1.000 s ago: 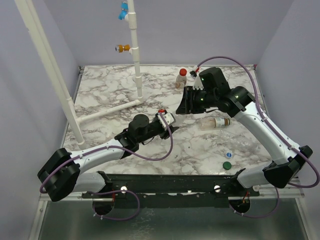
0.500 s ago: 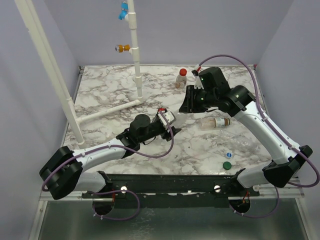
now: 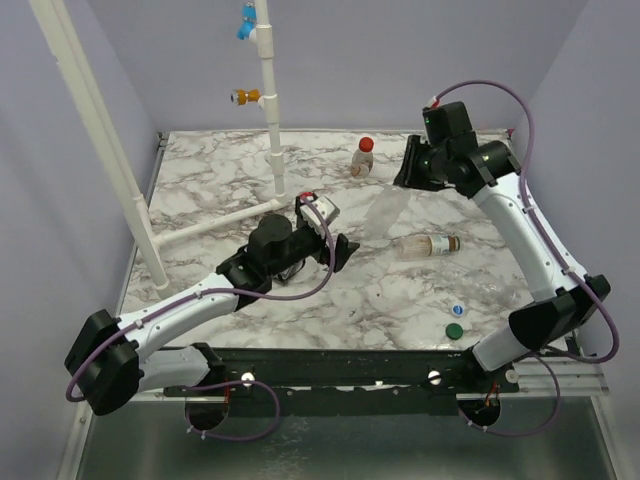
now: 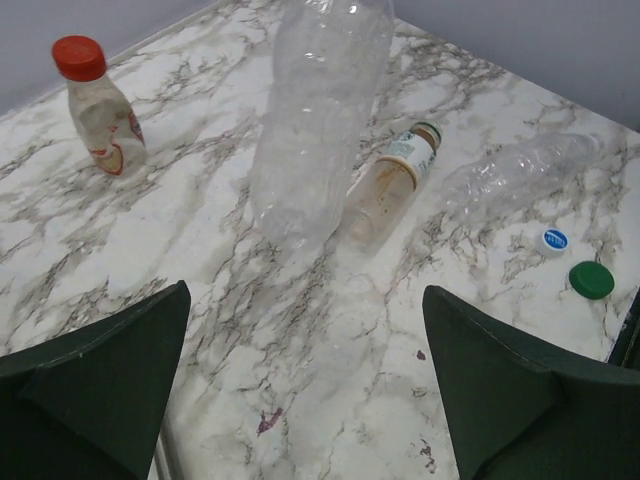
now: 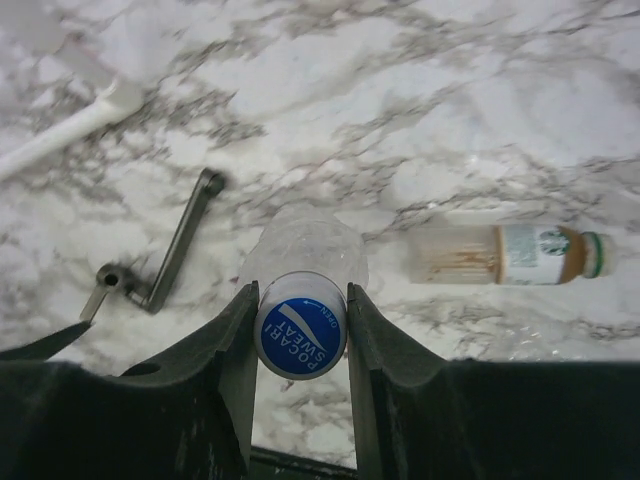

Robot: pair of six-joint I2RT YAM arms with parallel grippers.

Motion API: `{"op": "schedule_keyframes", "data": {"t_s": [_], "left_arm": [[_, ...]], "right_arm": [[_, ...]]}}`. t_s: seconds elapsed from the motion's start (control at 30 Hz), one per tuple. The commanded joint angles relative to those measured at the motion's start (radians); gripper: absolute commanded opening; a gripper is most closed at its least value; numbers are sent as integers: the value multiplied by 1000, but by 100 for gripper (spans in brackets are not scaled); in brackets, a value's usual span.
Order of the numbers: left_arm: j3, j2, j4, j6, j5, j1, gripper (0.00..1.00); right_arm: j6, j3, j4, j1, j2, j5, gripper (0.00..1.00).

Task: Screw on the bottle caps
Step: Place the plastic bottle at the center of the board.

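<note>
Since a second ago the clear bottle (image 4: 318,120) has gone back with the right gripper (image 5: 301,322), away from the left gripper (image 4: 305,300), which has let go and drawn back toward its own side; the two arms, then almost nose to nose over the middle of the table (image 3: 200,175), now stand well apart. On the bottle's neck sits the blue-topped cap (image 5: 302,325), pinched from both sides by the right gripper's fingers; the bottle hangs beneath them, its long axis running from the cap down and slanting toward the left arm, its base low over the marble; whether the base touches I cannot tell. Opposite, the left fingers (image 4: 100,385) are spread wide with nothing between them; the bottle lies straight ahead of them, beyond the tips. So the right arm is the nearer one, with the bottle in its grip; this cap looks on or nearly so, and the next move likely turns on standing the bottle upright on the table. Further out, a white-labelled bottle (image 4: 388,180) lies on its side just to the right; a second clear bottle (image 4: 520,172) lies to the right of that; a red-capped bottle (image 4: 98,105) stands at the back; a white-and-blue cap (image 4: 555,240) and a green cap (image 4: 590,280) lie loose and close together near the front edge, on the right arm's side.
</note>
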Motion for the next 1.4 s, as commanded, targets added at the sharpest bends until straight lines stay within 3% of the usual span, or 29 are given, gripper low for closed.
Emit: {"op": "schedule_keyframes", "data": {"t_s": [0.0, 0.2, 0.4, 0.6, 1.37], "left_arm": [[100, -34, -215, -99, -89, 56, 99], [135, -29, -307, -134, -97, 77, 99], [82, -66, -266, -113, -127, 84, 99], [69, -69, -267, -120, -173, 87, 99], [75, -64, -287, -132, -169, 98, 99]], "right_arm": [[-66, 74, 15, -126, 64, 63, 1], [-137, 214, 73, -216, 247, 125, 0], [-209, 462, 71, -251, 459, 150, 0], [-266, 597, 93, -264, 605, 144, 0], [-275, 579, 241, -266, 711, 11, 0]]}}
